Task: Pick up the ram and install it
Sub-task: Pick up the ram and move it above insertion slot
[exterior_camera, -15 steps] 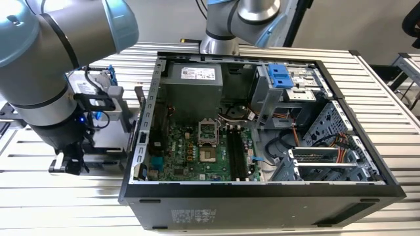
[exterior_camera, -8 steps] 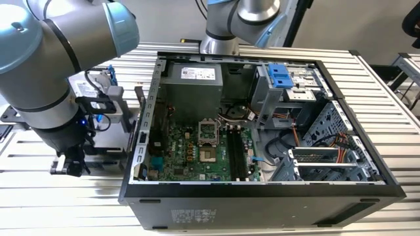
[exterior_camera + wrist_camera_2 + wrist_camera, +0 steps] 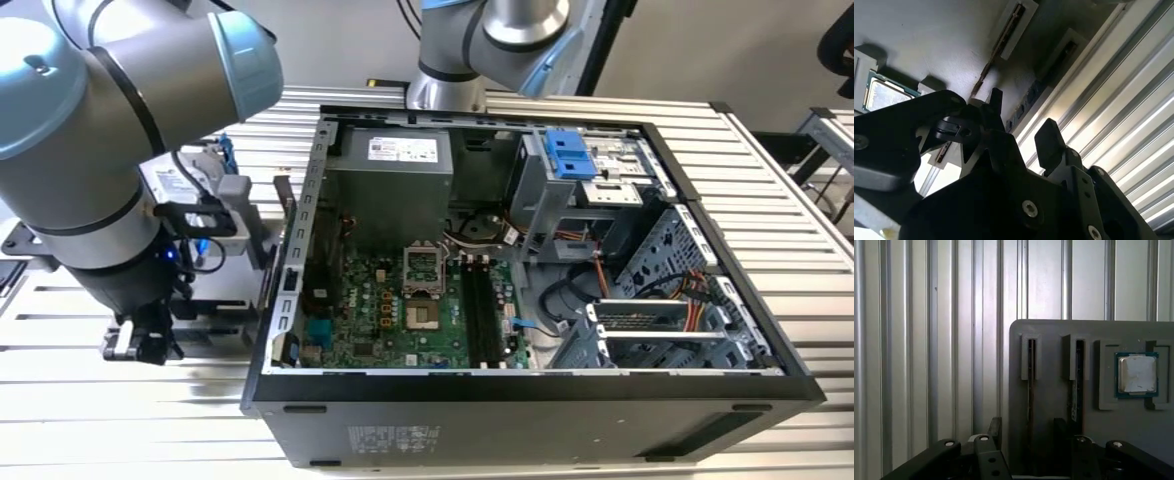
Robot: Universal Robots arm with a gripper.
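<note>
Two ram sticks [image 3: 1030, 390], one square silver chip [image 3: 1137, 374], one grey holder [image 3: 1054, 330], one open computer case [image 3: 534, 410]

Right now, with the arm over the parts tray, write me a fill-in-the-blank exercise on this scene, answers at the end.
1. The grey tray holds ___ ram sticks standing on edge in slots.
2. The tray also holds ___ square silver chip.
3. The gripper over the tray is ___, not shut.
4. The computer case stands at the exterior view's ___ of the gripper.
Missing words: two; one; open; right.
</note>
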